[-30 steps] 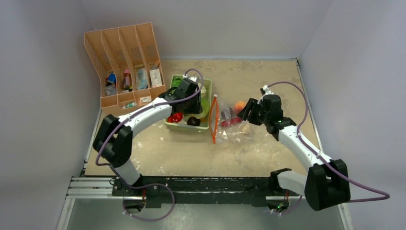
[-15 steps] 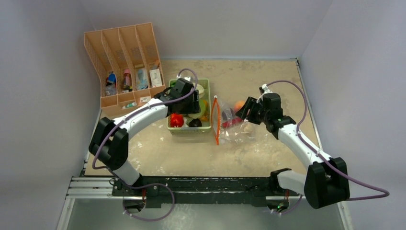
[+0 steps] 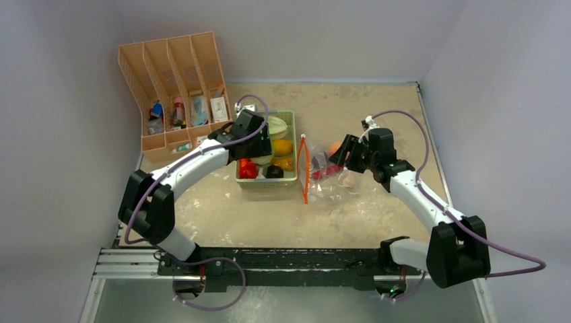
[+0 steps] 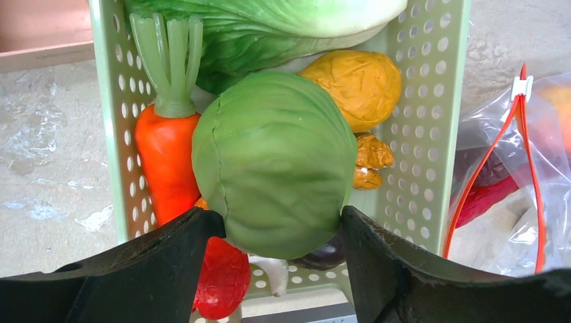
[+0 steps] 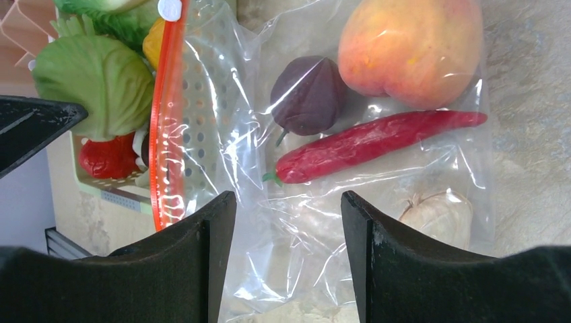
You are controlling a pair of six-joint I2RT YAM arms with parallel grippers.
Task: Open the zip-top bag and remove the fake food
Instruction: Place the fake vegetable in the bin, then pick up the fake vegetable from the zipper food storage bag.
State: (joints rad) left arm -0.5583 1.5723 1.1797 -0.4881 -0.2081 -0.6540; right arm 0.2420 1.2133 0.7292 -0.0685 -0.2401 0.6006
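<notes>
Backs left gripper (image 4: 277, 222) toward nine o'clock, fingers spread, leaving cabbage (image 4: 273, 155) in tray (image 4: 424, 134); holds right gripper (image 5: 286, 202) spread, empty, over bag (image 5: 316, 222), peach (image 5: 411, 50), chili (image 5: 377, 141) still inside.

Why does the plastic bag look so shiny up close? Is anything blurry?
Right wrist view: white glare streaks the zip-top bag, yet the peach and chili inside stay readable. Left wrist view: the cabbage is sharp, evenly lit. Top external view: softer; things in the tray look tiny.

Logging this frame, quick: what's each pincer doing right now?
Left pincer: open, over the cabbage in the tray.
Right pincer: open, above the zip-top bag, holding nothing.
</notes>
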